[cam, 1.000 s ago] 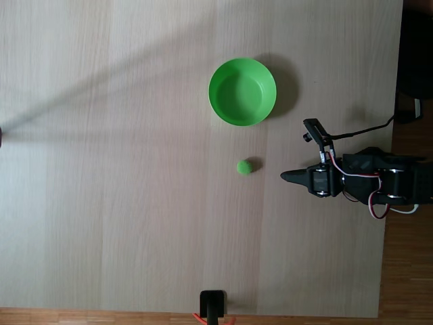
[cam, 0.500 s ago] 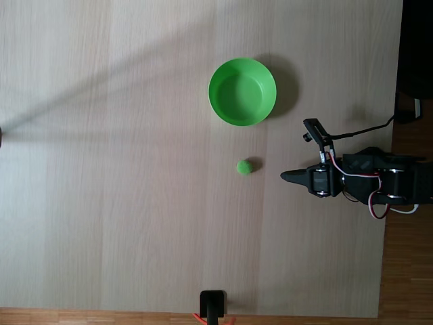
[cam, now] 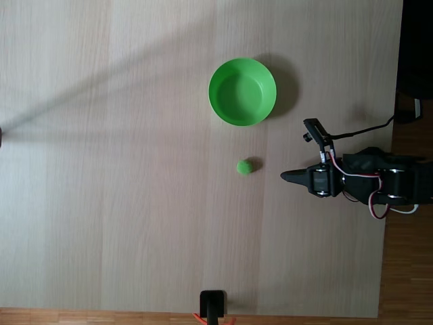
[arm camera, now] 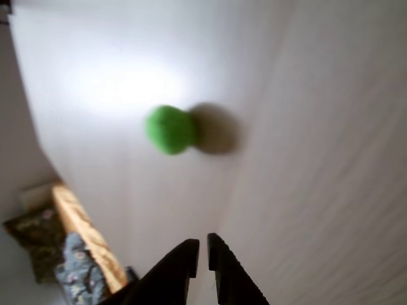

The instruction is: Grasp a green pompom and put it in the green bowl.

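— Gripper (cam: 284, 176) first: where does it sit, and how much room has it got?

— Its black tip points left in the fixed view, low over the pale wooden table (cam: 122, 203), close to the table's right edge, with the arm's body and cables (cam: 365, 186) behind it reaching past that edge over the darker floor. To the left of the tip the tabletop runs wide. The near edge, at the bottom of that view, is well apart from it, with a small black clamp (cam: 213, 303) fixed there.

— And the fingers?

— In the wrist view the gripper (arm camera: 202, 249) has its two dark fingertips drawn nearly together, only a thin slit between them, nothing held.

— Where is the green pompom?

— The green pompom (cam: 245, 166) lies on the table ahead of the tip, near but apart from it, a touch to the bowl's side of the pointing line. In the wrist view the pompom (arm camera: 169, 129) sits above and slightly left of the fingertips, blurred, its shadow to its right.

— The green bowl?

— The green bowl (cam: 266, 108) stands upright farther off, beyond the pompom toward the top of the fixed view, apart from both.
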You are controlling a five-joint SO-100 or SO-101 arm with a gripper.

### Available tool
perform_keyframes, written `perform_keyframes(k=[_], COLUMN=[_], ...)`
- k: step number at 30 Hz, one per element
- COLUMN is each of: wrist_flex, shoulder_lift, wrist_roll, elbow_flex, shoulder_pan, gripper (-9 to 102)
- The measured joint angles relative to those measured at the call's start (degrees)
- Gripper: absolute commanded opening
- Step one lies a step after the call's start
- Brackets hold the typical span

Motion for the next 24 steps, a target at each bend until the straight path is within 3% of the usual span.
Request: perform_keyframes(k=[24], wrist_flex=[-0.26], shoulder_lift=[-72.77], wrist_roll=[-0.35], elbow_flex=[-51.94], shoulder_pan=[0.09], gripper=[0])
